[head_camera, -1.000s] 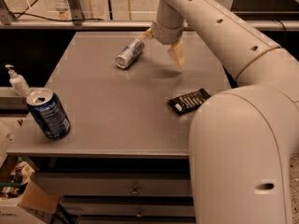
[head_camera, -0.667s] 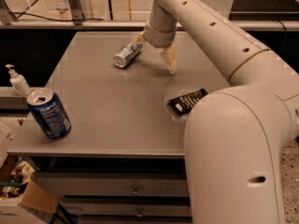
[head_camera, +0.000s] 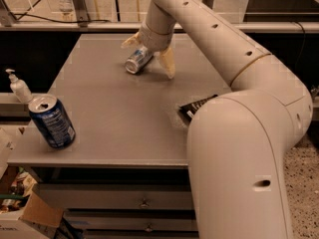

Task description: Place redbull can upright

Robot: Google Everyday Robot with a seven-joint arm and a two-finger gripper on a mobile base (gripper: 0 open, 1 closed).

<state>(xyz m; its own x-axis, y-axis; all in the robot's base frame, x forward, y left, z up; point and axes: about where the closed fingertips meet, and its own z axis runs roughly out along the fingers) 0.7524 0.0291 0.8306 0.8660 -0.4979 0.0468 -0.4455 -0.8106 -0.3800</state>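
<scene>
We see the slim silver-and-blue metal redbull can point(head_camera: 137, 61) lying on its side near the far edge of the smooth matte grey table point(head_camera: 114, 118). The cream gripper point(head_camera: 147, 59), jaws parted, now straddles it, having shifted left from beside it.

High view down over table point(head_camera: 124, 123), hand point(head_camera: 149, 54) far end

Fat dark-blue soda can point(head_camera: 51, 122) upright on grey table point(head_camera: 109, 108), front-left. White pump bottle point(head_camera: 19, 86) just left; flat black packet point(head_camera: 196, 106) at right.
</scene>
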